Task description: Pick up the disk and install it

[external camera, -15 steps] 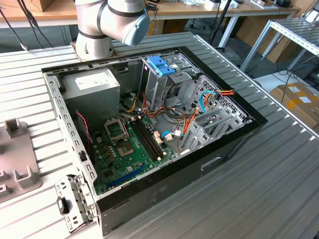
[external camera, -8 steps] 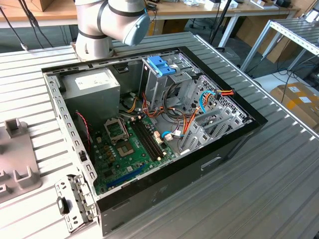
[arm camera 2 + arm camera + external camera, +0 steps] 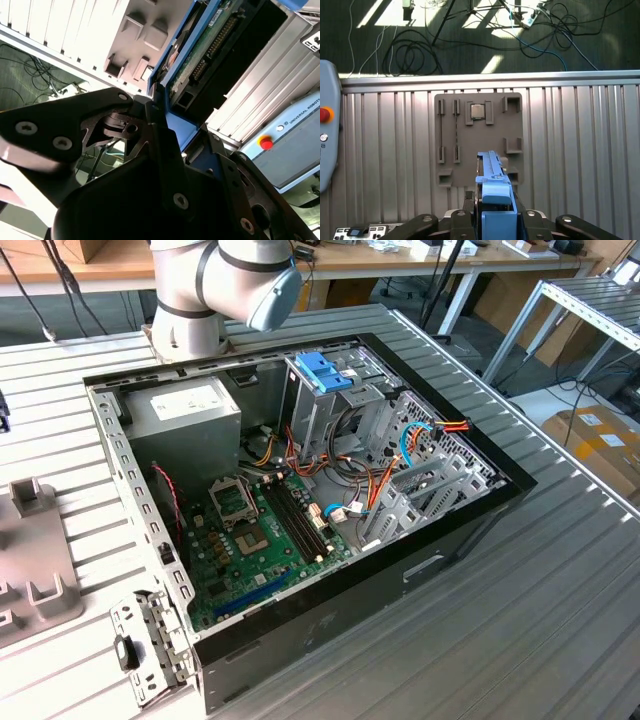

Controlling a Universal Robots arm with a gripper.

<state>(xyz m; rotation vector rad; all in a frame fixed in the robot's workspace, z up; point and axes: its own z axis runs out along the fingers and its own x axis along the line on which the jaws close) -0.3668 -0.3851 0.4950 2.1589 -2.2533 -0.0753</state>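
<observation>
A: What does the hand [image 3: 496, 220] have?
B: It is closed tight on the blue end of the disk [image 3: 491, 167], over the grey tray [image 3: 450, 165] on the surface [image 3: 580, 150].
A: Why that end?
B: I think so the long part sticks out free for sliding in.

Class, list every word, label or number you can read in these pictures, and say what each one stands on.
Power supply label: print too small to read.
Sticker on the disk, second wrist view: too small to read.
Grey pendant by its red button: lettering cut off at the picture's edge.
Cardboard box label: blurred.
</observation>
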